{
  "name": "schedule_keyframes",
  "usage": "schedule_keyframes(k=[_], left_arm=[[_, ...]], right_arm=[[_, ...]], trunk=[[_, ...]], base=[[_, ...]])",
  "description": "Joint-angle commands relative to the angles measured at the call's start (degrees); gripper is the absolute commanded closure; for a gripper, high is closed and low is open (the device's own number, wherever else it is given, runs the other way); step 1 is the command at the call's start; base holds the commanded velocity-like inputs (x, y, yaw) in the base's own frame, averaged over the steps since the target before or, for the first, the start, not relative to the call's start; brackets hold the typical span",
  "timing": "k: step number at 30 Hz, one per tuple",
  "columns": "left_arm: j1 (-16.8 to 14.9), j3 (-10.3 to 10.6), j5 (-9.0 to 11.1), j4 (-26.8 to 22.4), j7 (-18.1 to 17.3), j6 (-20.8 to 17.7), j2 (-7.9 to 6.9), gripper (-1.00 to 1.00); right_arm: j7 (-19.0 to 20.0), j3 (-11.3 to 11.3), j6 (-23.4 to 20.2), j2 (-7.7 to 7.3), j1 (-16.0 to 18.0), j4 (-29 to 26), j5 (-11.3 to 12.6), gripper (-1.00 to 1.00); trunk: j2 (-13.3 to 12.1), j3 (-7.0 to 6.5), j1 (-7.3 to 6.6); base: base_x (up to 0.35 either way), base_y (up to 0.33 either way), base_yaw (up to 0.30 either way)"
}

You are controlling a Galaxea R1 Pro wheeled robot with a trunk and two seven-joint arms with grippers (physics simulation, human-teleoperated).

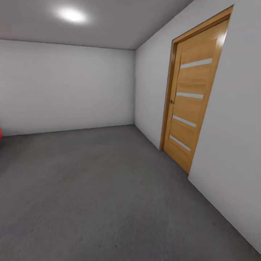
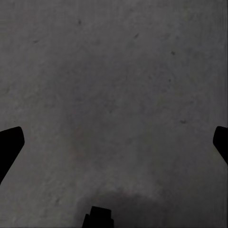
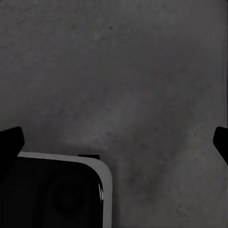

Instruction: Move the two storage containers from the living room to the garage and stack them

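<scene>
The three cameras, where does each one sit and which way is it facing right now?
Head view: up on the robot's head, facing the garage corner, the wooden door at right.
Left wrist view: near the left hand, looking down at the floor between dark fingertips.
Right wrist view: near the right hand, same floor, plus a dark robot part.
All share the concrete floor.

Head cam: raised, faces fwd and slightly down into the garage; takes in the floor (image 1: 108,195), far wall, ceiling light (image 1: 71,15) and, at right, the wooden door (image 1: 191,101).
L wrist cam: aims down at the concrete, close, between spread black fingertips (image 2: 9,147).
R wrist cam: same aim; robot base corner (image 3: 61,190) intrudes.
Shared by all three: the concrete.
</scene>
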State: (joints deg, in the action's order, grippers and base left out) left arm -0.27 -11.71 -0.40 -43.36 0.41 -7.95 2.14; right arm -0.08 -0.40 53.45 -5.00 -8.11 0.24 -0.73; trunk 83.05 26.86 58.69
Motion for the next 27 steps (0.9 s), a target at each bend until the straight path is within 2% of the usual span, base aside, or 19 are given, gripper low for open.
schedule_keyframes(k=[1, 21, 27], left_arm=[[0.0, -0.2, 0.0, -0.1, 0.0, -0.3, 0.05, -1.00], [0.0, -0.2, 0.0, -0.1, 0.0, -0.3, 0.05, -1.00], [0.0, -0.2, 0.0, -0.1, 0.0, -0.3, 0.05, -1.00]], right_arm=[[0.0, 0.0, 0.2, -0.01, 0.0, 0.0, -0.1, -1.00], [0.0, 0.0, 0.2, -0.01, 0.0, 0.0, -0.1, -1.00], [0.0, 0.0, 0.2, -0.01, 0.0, 0.0, -0.1, -1.00]], trunk=[[0.0, 0.05, 0.04], [0.0, 0.05, 0.04], [0.0, 0.05, 0.04]], base=[[0.327, 0.000, -0.277], [0.327, 0.004, -0.276], [0.327, 0.095, -0.087]])
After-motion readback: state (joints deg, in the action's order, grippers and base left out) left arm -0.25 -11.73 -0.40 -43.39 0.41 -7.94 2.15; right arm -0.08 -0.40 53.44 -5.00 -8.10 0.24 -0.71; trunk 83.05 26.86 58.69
